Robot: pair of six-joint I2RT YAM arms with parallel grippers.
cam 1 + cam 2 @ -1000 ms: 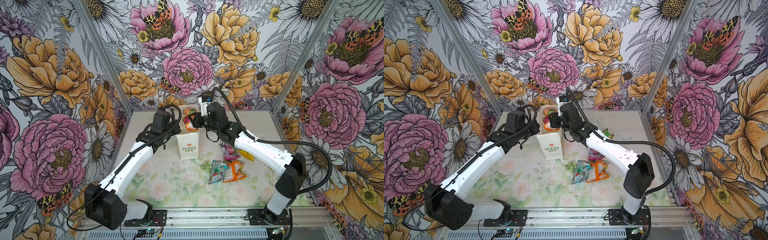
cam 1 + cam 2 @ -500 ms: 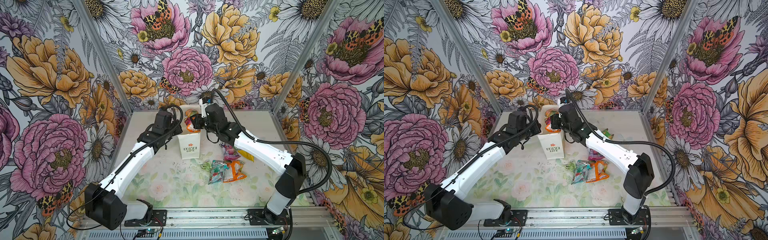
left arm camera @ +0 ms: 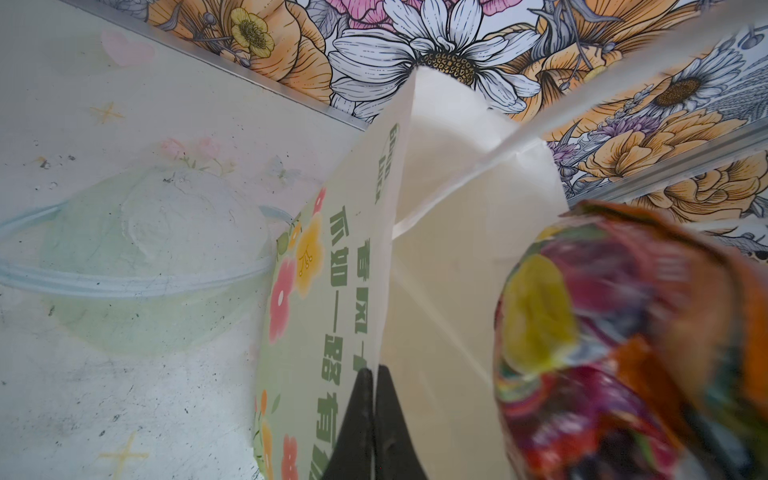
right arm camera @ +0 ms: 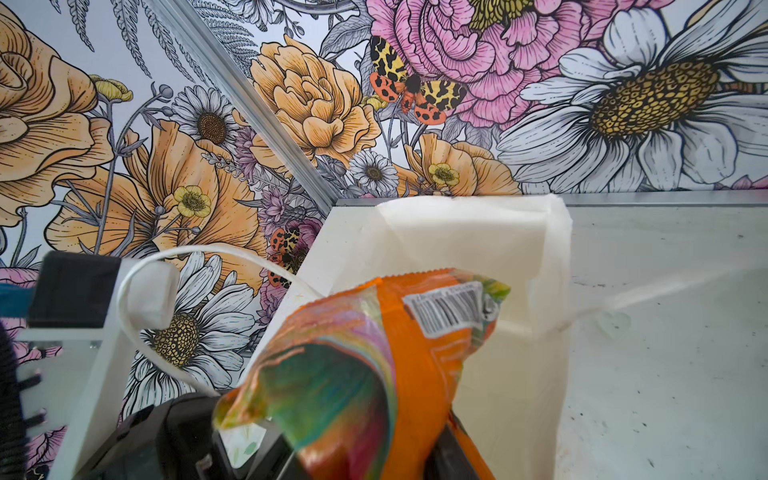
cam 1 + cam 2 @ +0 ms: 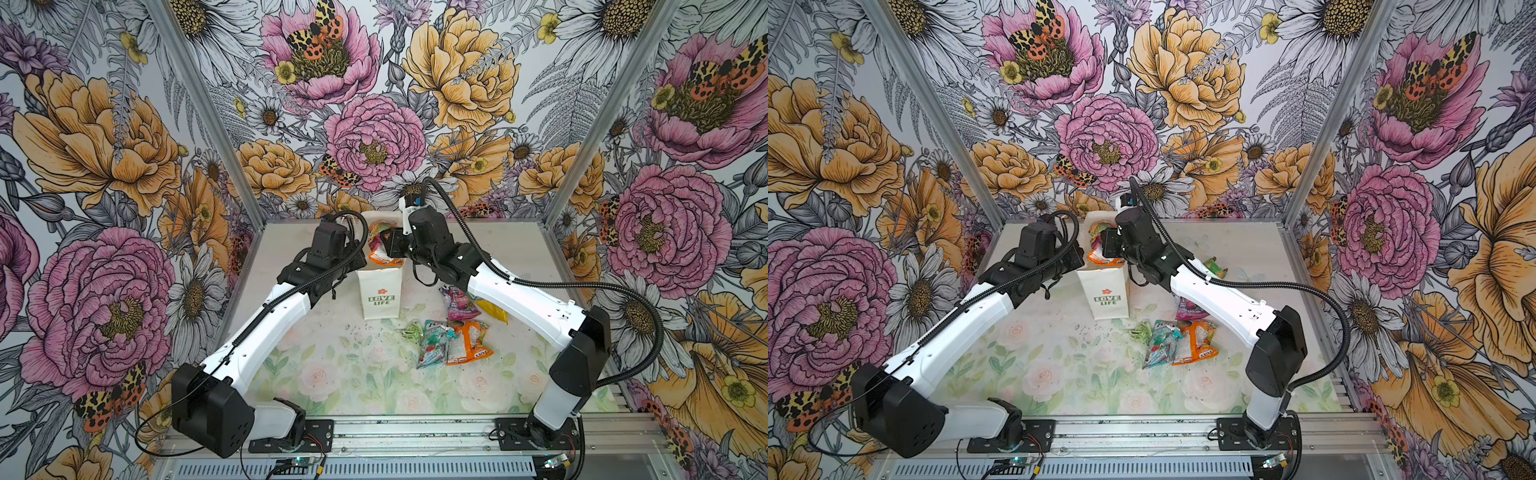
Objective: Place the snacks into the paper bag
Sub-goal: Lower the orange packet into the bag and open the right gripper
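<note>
Container: the paper bag [image 5: 380, 293] [image 5: 1105, 293] stands upright on the table [image 5: 332, 374]. Its mouth is open upward, and its narrow side with a red flower and "LOVE LIFE" shows in both top views.
In the bag's mouth: an orange-white packet [image 5: 382, 254] [image 4: 415, 353] [image 3: 602, 353] sits between the bag's walls, much of it above the rim. How deep it reaches cannot be told.
Bag's inside: the right wrist view shows bare white inner walls; the bottom is hidden behind the packet.
Left gripper: the left gripper [image 3: 374, 382] is pinched tight on the rim of the bag's printed wide wall.
Right gripper: the right gripper [image 5: 390, 249] is over the bag's mouth, against the packet. Its jaws are partly covered by the packet; they are partly open, but any clamp cannot be told.
Bag's handle: one white cord handle [image 4: 124, 316] loops outside the rim.
Outside the bag, on the right arm's side, apart from it: teal packet [image 5: 432, 344], second orange-white packet [image 5: 468, 343], pale green packet [image 5: 411, 331], purple-pink packet [image 5: 455, 297] and yellow packet [image 5: 493, 311].
Beyond the right arm from the bag: green packet [image 5: 1216, 266].
</note>
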